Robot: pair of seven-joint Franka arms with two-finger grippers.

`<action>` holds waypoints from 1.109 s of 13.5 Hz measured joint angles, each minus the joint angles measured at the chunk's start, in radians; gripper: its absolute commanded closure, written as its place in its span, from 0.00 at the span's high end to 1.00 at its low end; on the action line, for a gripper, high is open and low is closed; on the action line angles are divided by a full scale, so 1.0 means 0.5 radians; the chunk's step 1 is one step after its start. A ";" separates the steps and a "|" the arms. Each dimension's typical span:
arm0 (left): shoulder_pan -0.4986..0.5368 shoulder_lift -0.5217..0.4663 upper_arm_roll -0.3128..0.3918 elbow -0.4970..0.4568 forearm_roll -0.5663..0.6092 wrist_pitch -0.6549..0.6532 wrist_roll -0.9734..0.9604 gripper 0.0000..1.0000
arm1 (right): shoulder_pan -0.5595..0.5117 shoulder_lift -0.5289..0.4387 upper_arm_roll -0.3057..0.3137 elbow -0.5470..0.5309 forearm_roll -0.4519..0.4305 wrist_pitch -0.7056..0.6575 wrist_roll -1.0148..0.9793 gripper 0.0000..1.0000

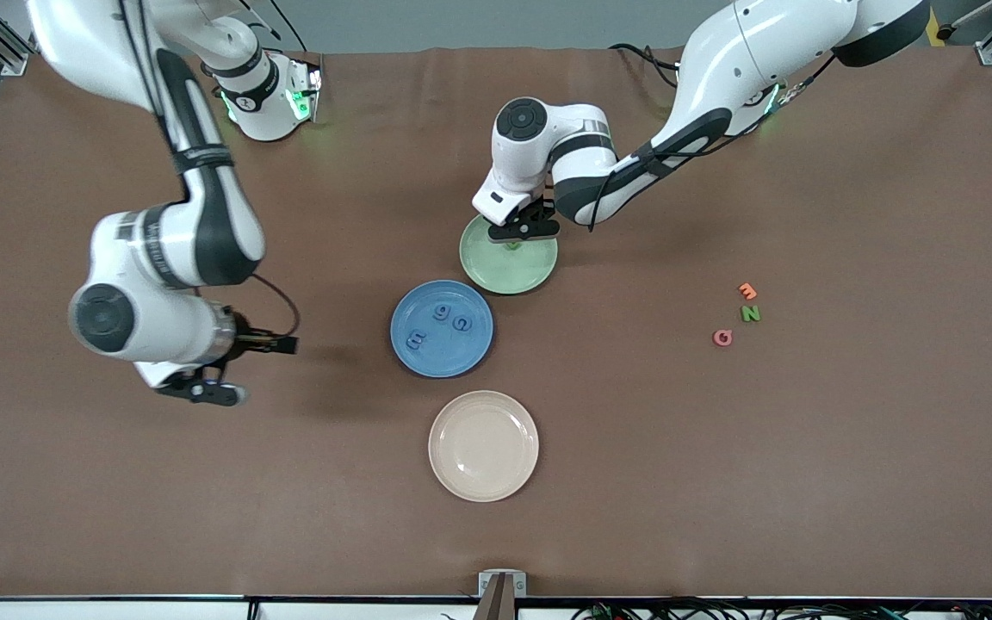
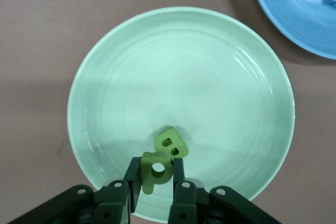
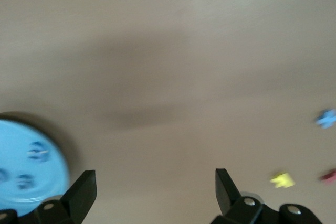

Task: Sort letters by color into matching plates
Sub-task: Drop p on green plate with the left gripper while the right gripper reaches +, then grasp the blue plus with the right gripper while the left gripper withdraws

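My left gripper (image 1: 523, 231) hangs over the light green plate (image 1: 509, 269), shut on a green letter (image 2: 157, 170). A second green letter (image 2: 170, 142) lies in that plate (image 2: 178, 72), right by the held one. The blue plate (image 1: 453, 357) holds three blue letters (image 1: 443, 311), (image 1: 461, 324), (image 1: 415, 340). A green N (image 1: 750, 313) lies on the table toward the left arm's end. My right gripper (image 1: 203, 392) is open and empty over bare table toward the right arm's end. Its wrist view shows the gripper (image 3: 155, 179), the blue plate (image 3: 26, 182) and a loose blue letter (image 3: 326, 118).
A cream plate (image 1: 483, 445) sits nearer the front camera than the blue plate. An orange letter (image 1: 747, 290) and a pink G (image 1: 722, 337) lie beside the green N. A yellow letter (image 3: 282, 180) and a red one (image 3: 329, 176) lie near the loose blue letter.
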 measured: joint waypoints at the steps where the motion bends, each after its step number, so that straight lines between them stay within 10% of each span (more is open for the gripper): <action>1: -0.018 0.003 0.023 0.000 0.000 0.030 -0.014 0.02 | -0.091 0.000 -0.001 -0.005 -0.026 0.002 -0.134 1.00; 8: -0.077 0.007 0.098 0.003 0.000 0.071 -0.020 0.03 | -0.608 0.016 -0.001 -0.193 -0.081 0.360 -1.096 1.00; 15: -0.078 0.008 0.146 0.003 0.000 0.159 -0.027 0.20 | -0.655 0.039 0.028 -0.683 -0.087 0.889 -1.403 1.00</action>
